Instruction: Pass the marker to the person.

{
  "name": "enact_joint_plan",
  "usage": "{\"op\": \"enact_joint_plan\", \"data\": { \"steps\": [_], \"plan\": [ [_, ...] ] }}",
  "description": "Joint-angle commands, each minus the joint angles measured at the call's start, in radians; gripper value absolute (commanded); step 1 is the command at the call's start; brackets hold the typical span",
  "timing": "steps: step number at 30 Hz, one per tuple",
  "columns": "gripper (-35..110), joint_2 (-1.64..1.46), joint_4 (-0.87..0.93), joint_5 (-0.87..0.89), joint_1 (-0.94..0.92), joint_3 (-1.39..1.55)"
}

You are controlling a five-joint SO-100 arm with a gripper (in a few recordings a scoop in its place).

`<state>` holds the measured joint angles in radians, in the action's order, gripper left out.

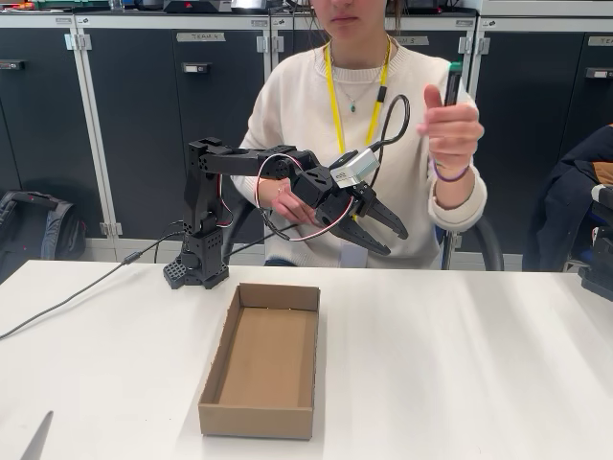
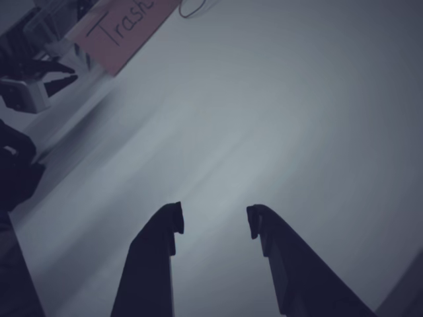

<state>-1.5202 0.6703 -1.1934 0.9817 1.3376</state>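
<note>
The person [image 1: 316,105] sits behind the table in a cream sweater with a yellow lanyard. Her raised hand [image 1: 450,129] at the right of the fixed view holds the marker [image 1: 452,81] upright, its green cap on top. My black gripper [image 1: 393,240] hangs in the air in front of her chest, left of and below that hand, apart from the marker. Its jaws are open with nothing between them. In the wrist view the gripper [image 2: 215,221] shows two dark fingers spread over the bare white table [image 2: 277,119].
An open, shallow cardboard box [image 1: 261,362] lies on the white table [image 1: 460,364] below the arm. The arm's base [image 1: 198,264] stands at the table's far edge, with cables trailing left. A card marked "Trash" [image 2: 119,26] lies at the top left of the wrist view.
</note>
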Motion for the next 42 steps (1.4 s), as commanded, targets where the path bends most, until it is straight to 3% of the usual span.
{"op": "enact_joint_plan", "data": {
  "steps": [1, 42],
  "plan": [
    [21, -0.081, -0.005, 0.003, -0.003, -0.011],
    [22, -0.089, -0.009, 0.003, -0.018, 0.021]
  ]
}}
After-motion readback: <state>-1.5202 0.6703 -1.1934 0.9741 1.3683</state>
